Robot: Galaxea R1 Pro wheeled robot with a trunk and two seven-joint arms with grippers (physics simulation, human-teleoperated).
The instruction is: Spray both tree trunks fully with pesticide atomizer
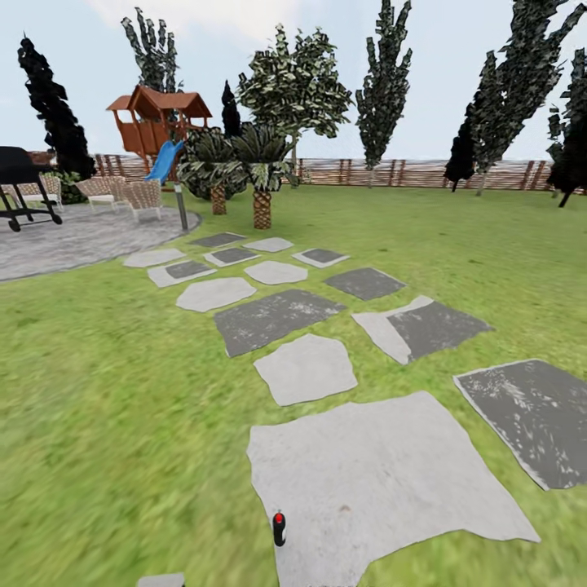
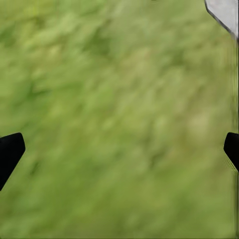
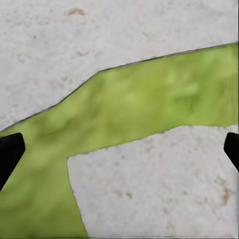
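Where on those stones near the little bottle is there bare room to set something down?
The big pale slab is bare right of the bottle, out to its grass-edged rim. The smaller pale stone beyond is bare too. Crowding sits far back: chairs, grill.

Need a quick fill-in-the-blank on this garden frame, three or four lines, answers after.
1. The pesticide atomizer stands upright on a grey stone ____.
2. Its top is ____.
3. The left tool hangs open over ____.
4. The slide on the wooden playhouse is ____.

Missing words: slab; red; grass; blue
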